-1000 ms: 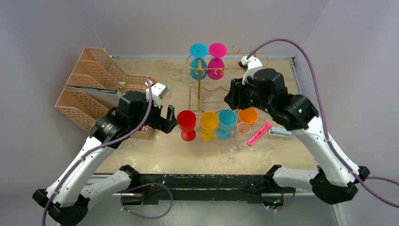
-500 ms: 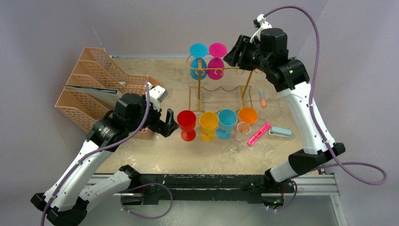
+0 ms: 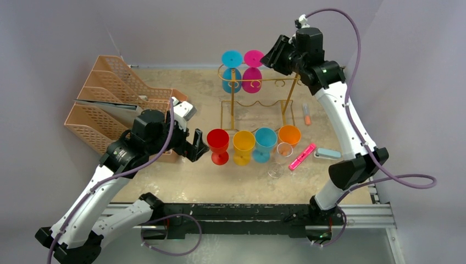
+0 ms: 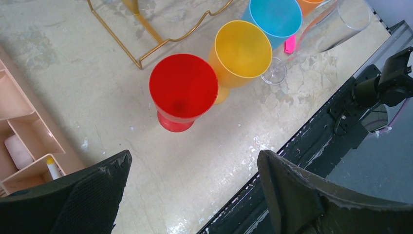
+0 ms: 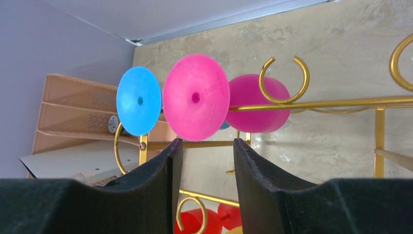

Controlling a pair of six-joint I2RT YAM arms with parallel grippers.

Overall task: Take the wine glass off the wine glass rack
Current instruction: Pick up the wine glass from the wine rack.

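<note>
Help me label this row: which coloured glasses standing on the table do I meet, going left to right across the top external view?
red plastic wine glass → yellow plastic wine glass → blue plastic wine glass → orange plastic wine glass. The clear glasses overlap the orange one, so they are left out.

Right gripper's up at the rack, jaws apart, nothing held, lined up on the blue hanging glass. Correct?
Not the blue one. The right wrist view shows the right gripper lined up on the pink glass; the blue glass hangs off to one side of it. The rest stands: it is up at the wine glass rack, jaws apart, nothing held.
</note>
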